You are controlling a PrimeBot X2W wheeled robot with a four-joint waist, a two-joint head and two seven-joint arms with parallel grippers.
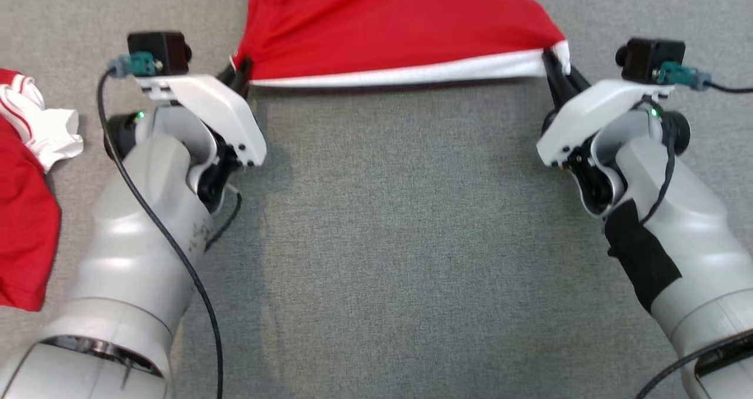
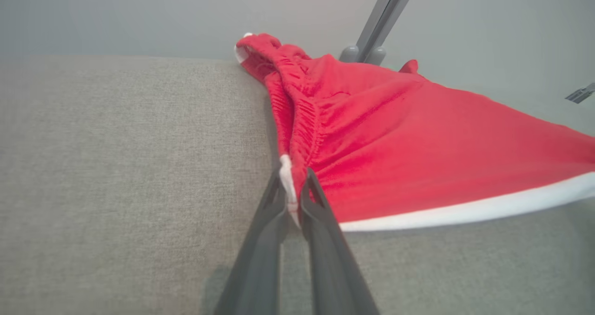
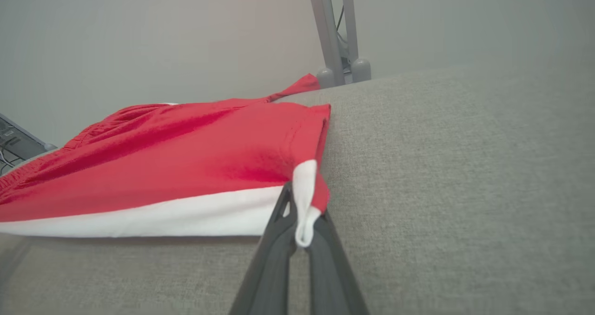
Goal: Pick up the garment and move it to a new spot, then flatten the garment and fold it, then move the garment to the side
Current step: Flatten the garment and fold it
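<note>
At its hem, end effectors [image 1: 242, 72] [image 1: 553, 63] pinch garment [image 1: 388, 28], perhaps shorts.

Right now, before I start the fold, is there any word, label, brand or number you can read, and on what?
Nothing legible.
left forearm: faint dark marks, too blurred to read.
red garment: no print or label showing.
red and white cloth at the left: none showing.

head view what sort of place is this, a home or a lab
Most likely a lab or test workspace, not a home: a grey fabric-covered worktop, a bare metal stand at its far edge before a plain wall, and spare clothes lying left of the red garment being handled.
</note>
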